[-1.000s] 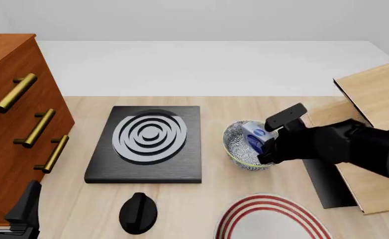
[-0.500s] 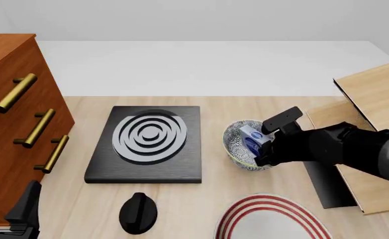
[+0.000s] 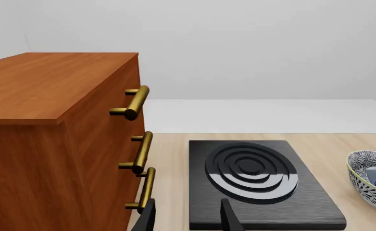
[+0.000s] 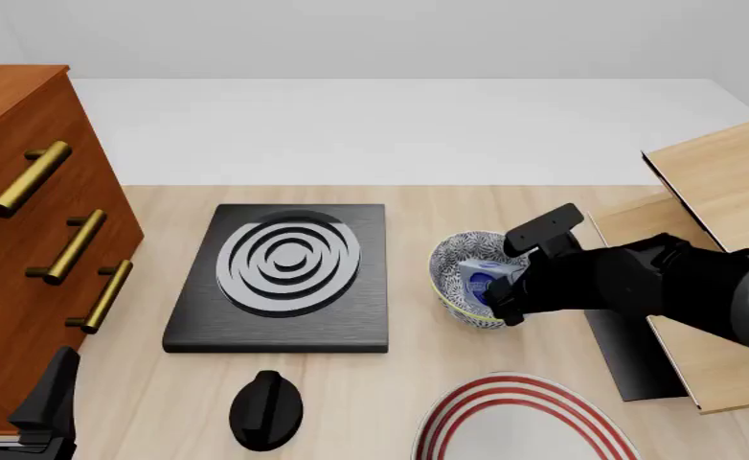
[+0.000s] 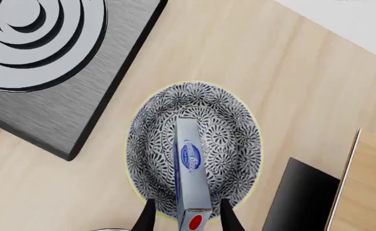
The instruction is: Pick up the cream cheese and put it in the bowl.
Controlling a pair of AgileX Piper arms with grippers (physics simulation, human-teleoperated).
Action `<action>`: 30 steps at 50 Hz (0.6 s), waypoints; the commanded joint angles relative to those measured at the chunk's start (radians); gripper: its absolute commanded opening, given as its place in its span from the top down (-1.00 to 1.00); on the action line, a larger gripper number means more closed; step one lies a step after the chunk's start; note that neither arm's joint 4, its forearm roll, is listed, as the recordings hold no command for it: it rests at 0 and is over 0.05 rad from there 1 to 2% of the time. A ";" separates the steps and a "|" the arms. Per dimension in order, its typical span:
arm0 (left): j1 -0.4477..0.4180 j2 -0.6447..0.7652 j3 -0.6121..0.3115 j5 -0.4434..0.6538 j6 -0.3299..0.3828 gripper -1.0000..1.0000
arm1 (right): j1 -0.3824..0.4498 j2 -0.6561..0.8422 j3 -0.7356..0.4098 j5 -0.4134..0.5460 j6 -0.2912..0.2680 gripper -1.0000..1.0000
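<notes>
The bowl [image 4: 449, 264], speckled grey and white with a pale rim, stands on the table right of the black stove plate. The cream cheese [image 4: 481, 279] lies inside it, standing on its edge with the blue logo showing. In the right wrist view the cream cheese [image 5: 191, 163] rests in the bowl [image 5: 230, 125]. My right gripper [image 5: 188, 219] is open, with a finger on each side of the box and a gap at both. It hovers over the bowl's near rim [image 4: 500, 299]. My left gripper [image 3: 186, 221] is open and empty at the table's near left [image 4: 17, 412].
A black stove plate [image 4: 285, 273] with grey rings lies left of the bowl, with a black knob [image 4: 266, 410] in front of it. A wooden drawer cabinet [image 4: 17, 240] stands at the left. A red-ringed white plate [image 4: 522, 426] sits near the front. A wooden box [image 4: 719, 259] stands at the right.
The cream cheese has dropped lower into the bowl. My right gripper's fingers have opened off it and the arm has sunk slightly. The left arm has not moved.
</notes>
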 commanded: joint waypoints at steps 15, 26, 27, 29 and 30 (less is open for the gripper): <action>0.000 0.000 0.000 0.000 0.000 -1.00 | 0.012 -0.041 -0.031 0.052 0.003 -1.00; 0.000 0.000 0.000 0.000 0.000 -1.00 | 0.010 -0.135 -0.125 0.167 -0.011 -1.00; 0.000 0.000 0.000 0.000 0.000 -1.00 | 0.009 -0.139 -0.129 0.172 -0.014 -1.00; 0.000 0.000 0.000 0.000 0.000 -1.00 | 0.012 -0.146 -0.134 0.178 -0.013 -1.00; 0.000 0.000 0.000 0.000 0.000 -1.00 | 0.018 -0.157 -0.138 0.186 -0.012 -1.00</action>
